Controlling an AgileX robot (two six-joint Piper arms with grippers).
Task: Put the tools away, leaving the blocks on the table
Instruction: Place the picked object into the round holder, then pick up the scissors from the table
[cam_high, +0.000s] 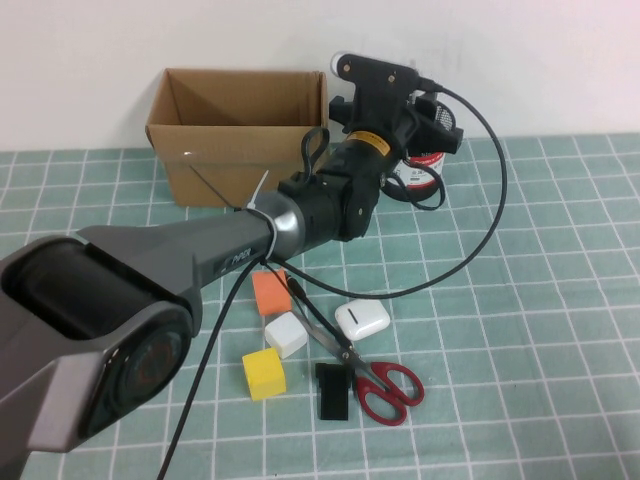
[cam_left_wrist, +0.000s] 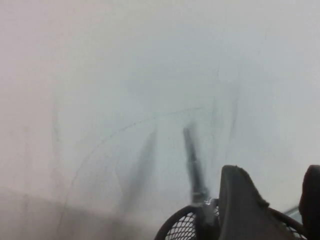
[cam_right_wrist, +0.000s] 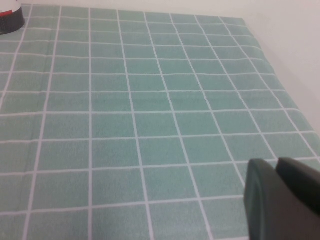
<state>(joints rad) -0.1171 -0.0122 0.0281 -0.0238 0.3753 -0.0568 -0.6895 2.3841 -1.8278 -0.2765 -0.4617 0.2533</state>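
Three blocks (cam_high: 279, 334), one scissors (cam_high: 372, 378), one box (cam_high: 240, 135).

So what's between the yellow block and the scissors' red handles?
High view: the black rectangular piece. Left gripper hangs over the mesh holder at the back; right gripper above the table, right wrist view.

Left tool (cam_high: 432, 112) raised, seemingly parted; right tool (cam_right_wrist: 282, 200) raised too.

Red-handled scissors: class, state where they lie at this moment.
In the high view, the red-handled scissors lie flat on the table near its front, right of the black rectangular piece and just below the white rounded case.
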